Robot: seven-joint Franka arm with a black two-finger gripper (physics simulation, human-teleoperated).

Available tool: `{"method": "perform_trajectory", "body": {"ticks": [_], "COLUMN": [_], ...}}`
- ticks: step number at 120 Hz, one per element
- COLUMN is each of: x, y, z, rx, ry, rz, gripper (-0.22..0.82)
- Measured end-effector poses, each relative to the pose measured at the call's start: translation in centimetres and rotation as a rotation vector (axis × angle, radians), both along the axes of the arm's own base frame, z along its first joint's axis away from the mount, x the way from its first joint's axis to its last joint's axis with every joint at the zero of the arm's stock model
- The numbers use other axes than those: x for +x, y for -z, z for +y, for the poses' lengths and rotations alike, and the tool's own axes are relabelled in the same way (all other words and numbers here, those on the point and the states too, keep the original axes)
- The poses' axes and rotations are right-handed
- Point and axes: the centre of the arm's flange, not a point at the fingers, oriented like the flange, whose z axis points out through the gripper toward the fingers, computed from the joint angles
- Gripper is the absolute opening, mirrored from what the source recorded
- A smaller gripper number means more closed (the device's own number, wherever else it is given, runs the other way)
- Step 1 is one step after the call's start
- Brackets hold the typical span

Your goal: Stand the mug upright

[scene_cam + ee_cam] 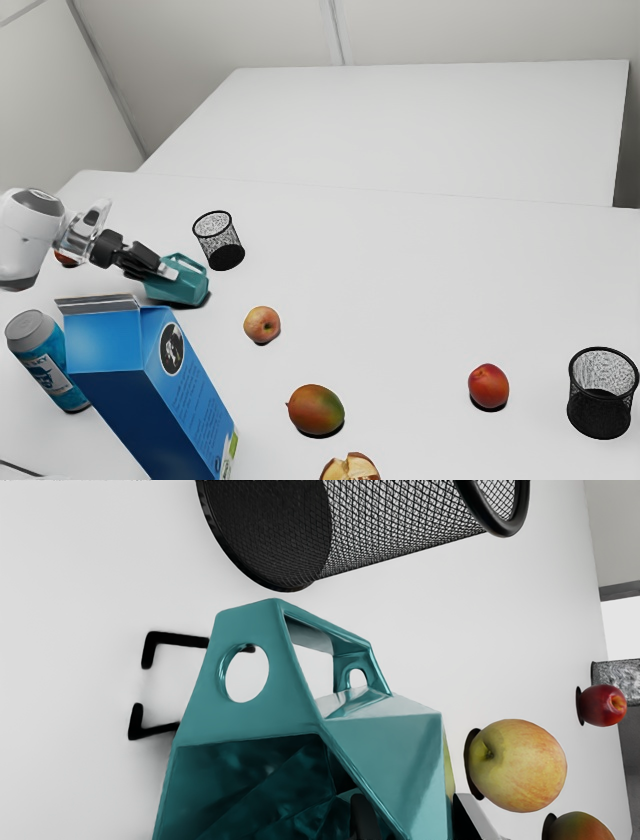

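The black two-finger gripper (165,271) has its jaws set narrowly, closed on the wall of the glossy teal faceted mug (178,289): one finger (364,819) reaches inside the mouth, the other lies against the outside. The mug is on its side, its mouth toward the gripper, its angular handle (245,625) with a round hole pointing toward a black wire-mesh cup (218,243). I cannot tell whether the mug is touching the white table (400,270). Beside the handle, black angular marks (175,639) show on the table surface.

The mesh cup stands upright near the jaws, just beyond the handle. Past the mug from the jaws, toward the exterior view's right, is a yellow and red apple (262,323), then a green and orange mango (318,409). Near the jaws, toward the camera side, stand a tall blue carton (120,370) and a blue can with a grey top (42,362). An orange-red fruit (66,262) is partly hidden behind the arm.

Farther out is a broken-open brown and cream piece (352,468). Well apart from the jaws are a round red fruit (488,385) and, farthest, a second black mesh cup (602,410), upright.
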Motion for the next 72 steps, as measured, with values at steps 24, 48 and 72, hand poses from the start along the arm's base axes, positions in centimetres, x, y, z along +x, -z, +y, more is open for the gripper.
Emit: {"method": "perform_trajectory", "body": {"ticks": [24, 48, 72], "x": [0.4, 0.1, -0.5], "y": [-0.9, -2.9, -5.6], "z": [-0.6, -2.1, -3.5], "rx": [0.007, 0.016, 0.041], "ry": [0.01, 0.028, 0.042], "rz": [-0.01, -0.024, -0.047], "gripper": [-0.08, -0.16, -0.18]}}
